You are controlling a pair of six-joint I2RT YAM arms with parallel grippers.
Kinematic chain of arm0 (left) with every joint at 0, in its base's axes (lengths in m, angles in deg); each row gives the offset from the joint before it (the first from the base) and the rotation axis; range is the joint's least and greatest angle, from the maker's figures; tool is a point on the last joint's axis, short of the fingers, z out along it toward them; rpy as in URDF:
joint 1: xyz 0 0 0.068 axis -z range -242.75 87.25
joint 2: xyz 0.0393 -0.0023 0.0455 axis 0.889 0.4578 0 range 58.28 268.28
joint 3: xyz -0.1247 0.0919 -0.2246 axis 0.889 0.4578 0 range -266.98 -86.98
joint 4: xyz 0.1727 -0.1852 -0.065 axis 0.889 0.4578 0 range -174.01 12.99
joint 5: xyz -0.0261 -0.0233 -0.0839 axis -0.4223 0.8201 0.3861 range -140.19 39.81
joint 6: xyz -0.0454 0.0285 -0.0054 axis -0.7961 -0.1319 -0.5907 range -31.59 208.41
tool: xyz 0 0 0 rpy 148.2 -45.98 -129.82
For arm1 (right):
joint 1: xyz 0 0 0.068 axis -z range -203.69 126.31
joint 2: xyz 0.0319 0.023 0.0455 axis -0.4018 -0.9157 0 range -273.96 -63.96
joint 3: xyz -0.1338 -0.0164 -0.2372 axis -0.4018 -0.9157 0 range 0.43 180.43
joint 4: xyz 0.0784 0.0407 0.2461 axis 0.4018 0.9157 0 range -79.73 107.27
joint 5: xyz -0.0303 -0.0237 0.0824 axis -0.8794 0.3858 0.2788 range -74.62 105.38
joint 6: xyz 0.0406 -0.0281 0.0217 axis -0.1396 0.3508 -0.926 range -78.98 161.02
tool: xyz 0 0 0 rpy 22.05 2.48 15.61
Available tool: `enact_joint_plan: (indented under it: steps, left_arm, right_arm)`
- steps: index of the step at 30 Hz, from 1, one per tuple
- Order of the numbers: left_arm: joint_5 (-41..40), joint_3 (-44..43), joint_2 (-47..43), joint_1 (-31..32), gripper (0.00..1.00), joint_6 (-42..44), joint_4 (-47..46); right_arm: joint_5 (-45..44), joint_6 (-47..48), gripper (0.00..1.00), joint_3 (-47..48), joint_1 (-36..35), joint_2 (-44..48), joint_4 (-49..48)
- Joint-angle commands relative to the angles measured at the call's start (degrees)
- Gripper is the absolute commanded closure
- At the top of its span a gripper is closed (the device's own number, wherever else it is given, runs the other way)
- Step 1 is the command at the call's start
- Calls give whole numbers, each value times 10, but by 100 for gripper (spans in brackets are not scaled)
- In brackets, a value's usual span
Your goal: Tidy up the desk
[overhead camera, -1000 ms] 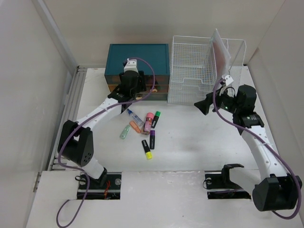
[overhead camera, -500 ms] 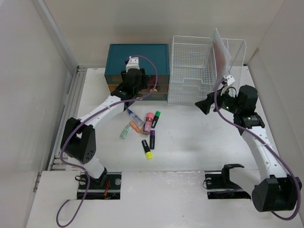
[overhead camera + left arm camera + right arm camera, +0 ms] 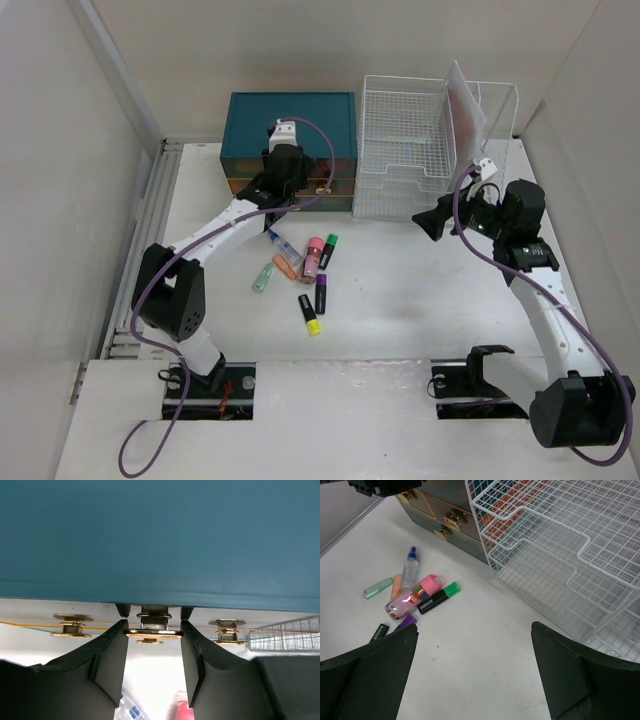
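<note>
Desk [image 3: 420, 300], white and smooth, fills the top view, and its tidying looks barely begun, since no loose thing has been stowed. White wire rack [image 3: 405, 130] stands at 1 o'clock with bare trays, and the teal drawer box [image 3: 290, 120] sits touching it at 11 o'clock. The right gripper [image 3: 475, 630] hangs at 3 o'clock, spread wide and carrying nothing. The left gripper [image 3: 152, 645] is up against the box front, its jaws partly apart, straddling a brass drawer handle [image 3: 152, 633]; whether they pinch it cannot be told. Just toward 9 o'clock of centre lies the clutter left to sort: a pink case [image 3: 313, 256], a spray bottle [image 3: 283, 243] and several markers [image 3: 321, 293], close together.
</note>
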State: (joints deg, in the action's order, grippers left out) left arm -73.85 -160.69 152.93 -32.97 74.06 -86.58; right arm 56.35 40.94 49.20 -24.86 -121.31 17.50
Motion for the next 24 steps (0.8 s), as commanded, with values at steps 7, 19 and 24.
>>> enact_joint_plan:
  steps: [7,19,24]
  left_arm:
    - [-12,91,-97,13,89,-29,-38]
    - [22,168,-189,47,89,-77,15]
    - [27,180,-200,47,86,-90,35]
  right_arm:
    - [16,-10,0,1,3,17,-29]
    - [21,-10,0,1,3,28,-29]
    - [26,-10,0,1,3,28,-29]
